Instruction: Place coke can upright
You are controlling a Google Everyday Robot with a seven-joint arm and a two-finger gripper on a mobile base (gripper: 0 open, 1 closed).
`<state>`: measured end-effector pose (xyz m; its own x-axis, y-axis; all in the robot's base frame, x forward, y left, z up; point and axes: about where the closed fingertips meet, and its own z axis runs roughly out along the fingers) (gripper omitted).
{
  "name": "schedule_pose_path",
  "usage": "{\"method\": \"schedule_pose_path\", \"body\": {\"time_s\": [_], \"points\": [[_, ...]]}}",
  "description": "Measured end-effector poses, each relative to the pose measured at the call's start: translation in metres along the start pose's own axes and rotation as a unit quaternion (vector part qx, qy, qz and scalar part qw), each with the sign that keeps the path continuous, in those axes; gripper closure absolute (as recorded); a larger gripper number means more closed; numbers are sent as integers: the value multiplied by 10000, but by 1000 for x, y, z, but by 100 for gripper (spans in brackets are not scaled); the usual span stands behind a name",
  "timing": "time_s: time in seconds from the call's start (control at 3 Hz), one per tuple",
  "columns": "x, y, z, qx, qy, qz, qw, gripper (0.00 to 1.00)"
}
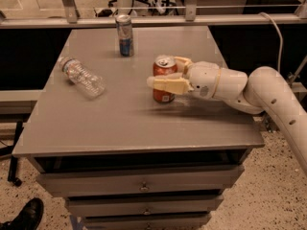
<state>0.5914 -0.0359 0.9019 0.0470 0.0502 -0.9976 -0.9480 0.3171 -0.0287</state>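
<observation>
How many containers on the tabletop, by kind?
Cans: 2 (red-orange aluminium coke can, upright, gripper open around it; taller slim blue-and-silver can, upright)
Bottles: 1 (clear plastic water bottle, lying on its side)
Total: 3

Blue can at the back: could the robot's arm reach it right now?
Probably not right away: the gripper sits mid-table with its fingers around the coke can. The path to the blue can otherwise looks free.

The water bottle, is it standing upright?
No, the water bottle lies on its side, left of the upright coke can that the gripper surrounds.
</observation>
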Motion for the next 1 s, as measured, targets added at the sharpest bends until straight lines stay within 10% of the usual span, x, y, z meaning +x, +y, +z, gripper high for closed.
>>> {"method": "schedule_pose_path", "body": {"time_s": [1.0], "points": [[-52, -34, -83, 545, 576, -397, 9961, 0]]}}
